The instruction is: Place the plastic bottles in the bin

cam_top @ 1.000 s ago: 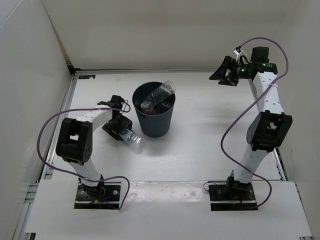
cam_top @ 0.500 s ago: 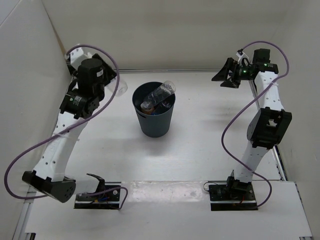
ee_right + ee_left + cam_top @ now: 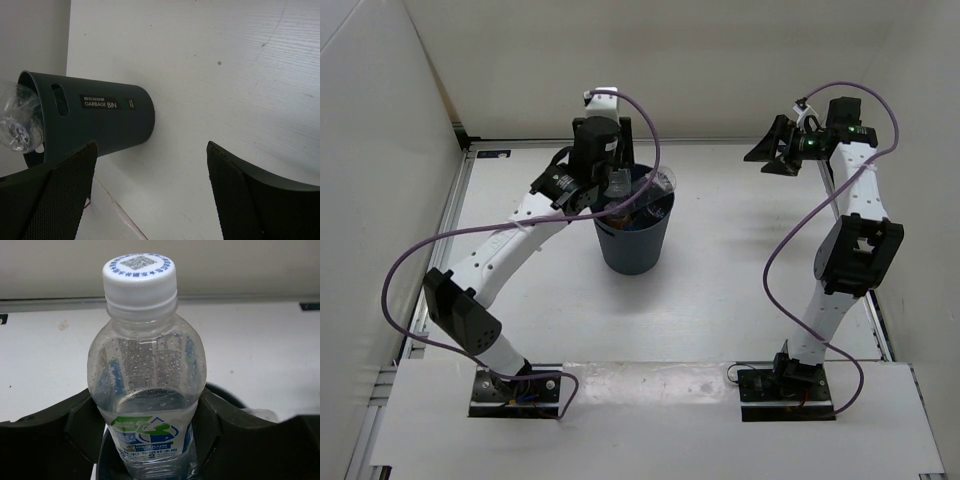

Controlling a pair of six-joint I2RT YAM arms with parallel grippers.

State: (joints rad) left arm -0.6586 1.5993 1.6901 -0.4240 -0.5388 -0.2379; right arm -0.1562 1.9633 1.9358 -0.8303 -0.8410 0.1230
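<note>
My left gripper [image 3: 616, 186] is over the dark blue-grey bin [image 3: 632, 250], opening around a clear bottle [image 3: 147, 365] with a white cap and a white label marked in green and blue. The left wrist view shows the bottle between both jaws, with the bin's dark rim [image 3: 227, 394] just below. A plain clear bottle [image 3: 658, 183] leans out over the bin's far rim. An orange bottle [image 3: 619, 208] shows inside, partly hidden by the gripper. My right gripper [image 3: 770, 152] is open and empty at the back right, facing the bin [image 3: 100, 120].
White walls close in the table on the left, back and right. The left arm's purple cable loops over the bin's left side. In the right wrist view, the clear bottle [image 3: 17, 127] pokes out of the bin's mouth.
My left arm lifted the labelled bottle from the table left of the bin, swung up by the back left corner, then moved right over the bin. The right arm barely moved.
</note>
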